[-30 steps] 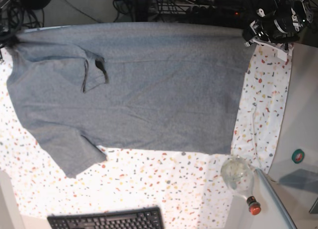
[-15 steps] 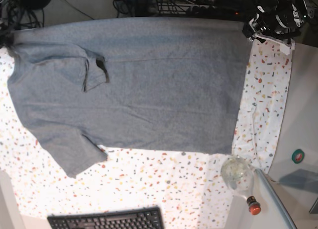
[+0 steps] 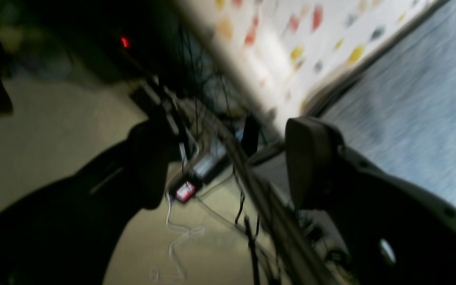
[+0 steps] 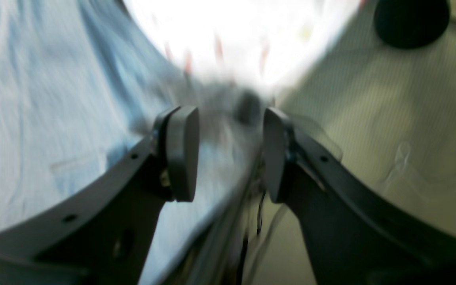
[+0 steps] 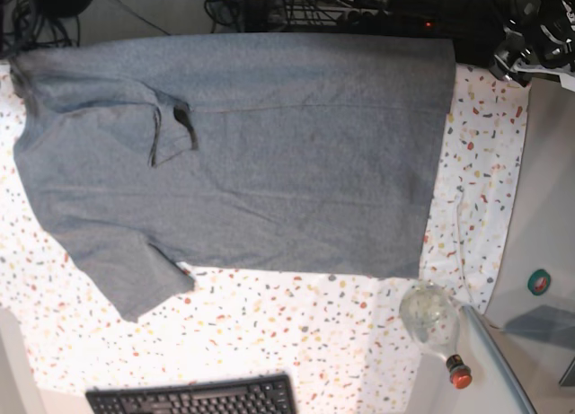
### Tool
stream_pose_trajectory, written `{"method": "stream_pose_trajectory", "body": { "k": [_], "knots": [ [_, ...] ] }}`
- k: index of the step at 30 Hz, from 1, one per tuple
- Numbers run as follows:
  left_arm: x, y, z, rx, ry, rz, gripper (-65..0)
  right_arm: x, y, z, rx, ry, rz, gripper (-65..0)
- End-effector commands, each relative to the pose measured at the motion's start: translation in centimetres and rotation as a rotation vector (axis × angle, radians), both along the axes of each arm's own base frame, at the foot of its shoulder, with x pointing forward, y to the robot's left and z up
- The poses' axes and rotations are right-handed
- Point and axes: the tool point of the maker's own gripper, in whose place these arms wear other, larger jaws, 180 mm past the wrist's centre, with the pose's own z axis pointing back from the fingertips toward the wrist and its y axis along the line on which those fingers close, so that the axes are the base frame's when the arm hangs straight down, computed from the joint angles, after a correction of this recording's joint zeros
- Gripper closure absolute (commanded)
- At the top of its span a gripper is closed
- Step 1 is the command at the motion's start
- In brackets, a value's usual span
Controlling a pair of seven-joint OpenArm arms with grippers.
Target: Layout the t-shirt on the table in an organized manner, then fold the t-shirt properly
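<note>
A heather-grey t-shirt lies spread flat across the speckled worktop, one sleeve folded in over its chest, the other angled out toward a black keyboard at the worktop's near edge. A clear bottle with a red cap lies on its side at the cloth's corner, just past the shirt's hem.

The left claw hangs released beyond the worktop's far edge, its two dark fingers well apart and nothing between them; the shirt's grey fabric sits off to one side of it, with a strip of flecked cloth ahead. Behind the gap between its fingers are floor and tangled cables, heavily blurred. In the base view that arm is a dark shape at the upper corner, clear of the shirt.

The right claw is likewise released, fingers parted over the worktop's rim and gripping nothing. The shirt spreads beside and beneath one finger; bare floor lies past the other. Motion blur hides whether that finger touches the fabric.
</note>
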Motion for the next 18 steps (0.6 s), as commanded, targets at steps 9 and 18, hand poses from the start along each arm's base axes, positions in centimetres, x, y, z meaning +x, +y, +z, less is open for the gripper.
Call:
{"method": "stream_pose_trajectory", "body": {
  "k": [9,18],
  "knots": [
    [4.9,-0.8,0.5,-0.029,-0.097,-0.033,0.0,14.9,-3.6,-1.8,-0.072,-0.086,0.274,-26.0],
    [4.9,-0.4,0.1,-0.028,-0.071,-0.055,0.0,16.0,-3.0,-3.8,-0.096,-0.05,0.327,-36.5]
  ]
}}
